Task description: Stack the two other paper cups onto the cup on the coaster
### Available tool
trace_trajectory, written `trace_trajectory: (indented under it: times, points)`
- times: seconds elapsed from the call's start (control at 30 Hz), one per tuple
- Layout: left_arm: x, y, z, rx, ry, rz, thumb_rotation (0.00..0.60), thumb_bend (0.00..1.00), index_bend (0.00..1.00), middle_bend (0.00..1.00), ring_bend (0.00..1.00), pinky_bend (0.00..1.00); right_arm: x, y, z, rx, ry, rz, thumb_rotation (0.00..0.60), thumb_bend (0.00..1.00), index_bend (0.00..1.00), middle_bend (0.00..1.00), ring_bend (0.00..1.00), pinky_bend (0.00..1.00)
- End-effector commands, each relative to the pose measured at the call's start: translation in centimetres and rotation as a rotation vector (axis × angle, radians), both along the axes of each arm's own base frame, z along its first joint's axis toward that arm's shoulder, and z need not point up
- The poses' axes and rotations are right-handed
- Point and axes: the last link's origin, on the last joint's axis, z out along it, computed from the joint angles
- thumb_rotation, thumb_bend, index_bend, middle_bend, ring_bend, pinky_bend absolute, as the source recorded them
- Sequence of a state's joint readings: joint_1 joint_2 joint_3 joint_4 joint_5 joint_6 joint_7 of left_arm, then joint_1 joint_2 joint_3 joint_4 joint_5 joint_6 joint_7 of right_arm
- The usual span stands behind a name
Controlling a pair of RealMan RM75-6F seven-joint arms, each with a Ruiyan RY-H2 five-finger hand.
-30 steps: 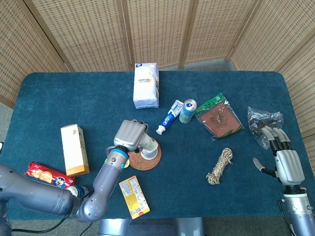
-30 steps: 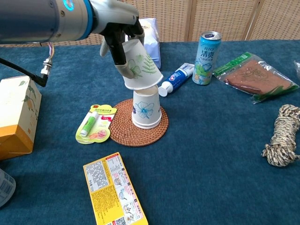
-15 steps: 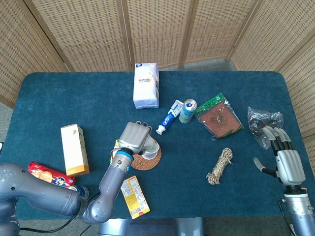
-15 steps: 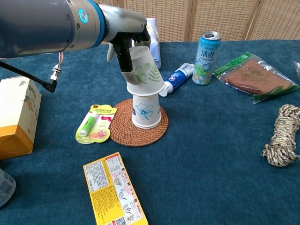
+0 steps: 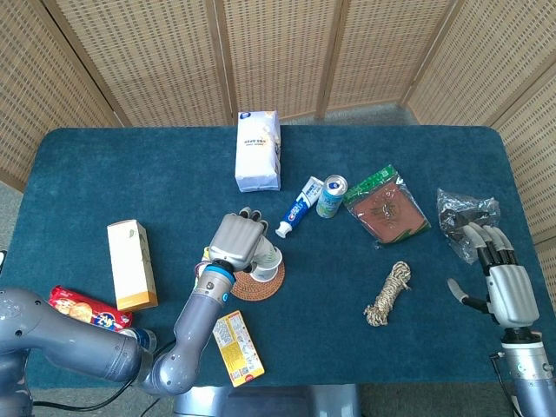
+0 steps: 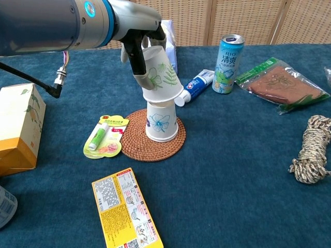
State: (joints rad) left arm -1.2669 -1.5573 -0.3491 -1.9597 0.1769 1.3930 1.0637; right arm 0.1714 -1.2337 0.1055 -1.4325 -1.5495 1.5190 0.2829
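Since the frame a second ago, the left hand (image 6: 138,49) has barely moved its green-leaf paper cup (image 6: 161,76), and it is still tilted over the blue-flower cup (image 6: 161,122), mouth down, its rim at the base of the lower cup. The upper cup is not yet seated over the lower one. The left hand grips the green-leaf paper cup by its side, fingers wrapped round it. The blue-flower cup stands inverted on the woven coaster (image 6: 139,147), near the table's (image 5: 130,165) front centre. A lip-balm card (image 6: 105,136) lies just left of the coaster, a yellow packet (image 6: 125,212) nearer the front edge. The right hand (image 5: 506,287) hovers near the table's right edge, fingers apart, holding nothing, well clear of the rope coil (image 5: 390,292).
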Motion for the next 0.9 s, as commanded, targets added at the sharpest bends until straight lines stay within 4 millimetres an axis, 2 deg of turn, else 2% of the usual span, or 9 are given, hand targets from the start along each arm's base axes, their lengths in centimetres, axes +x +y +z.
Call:
trace_trajectory:
  times: [0.03,0.33,0.6,0.77,0.9]
  points:
    - [0.0,-0.04,0.09,-0.006,0.009,0.008,0.6,0.23,0.38,0.25,0.19,0.44,0.01,-0.01,-0.03,0.0,0.0,0.0,0.6,0.32,0.04,0.0,0.0,0.1]
    - [0.04,-0.07,0.11,-0.012,0.042,0.023,0.6,0.23,0.35,0.21,0.15,0.42,-0.01,-0.01,-0.06,0.0,0.0,-0.001,0.6,0.32,0.04,0.0,0.0,0.1]
    - [-0.04,-0.27,-0.22,-0.02,0.055,0.02,0.6,0.23,0.31,0.08,0.04,0.38,0.04,-0.02,-0.07,0.0,-0.001,0.0,0.6,0.32,0.04,0.0,0.0,0.1]
    - [0.11,-0.36,-0.28,-0.023,0.042,0.014,0.6,0.23,0.25,0.01,0.0,0.36,0.01,-0.02,0.0,-0.002,-0.003,-0.001,0.6,0.33,0.04,0.0,0.0,0.1]
    - [0.19,-0.33,0.14,-0.009,0.019,-0.006,0.6,0.23,0.15,0.0,0.0,0.32,-0.01,-0.01,0.04,-0.001,-0.005,-0.001,0.6,0.33,0.04,0.0,0.0,0.1]
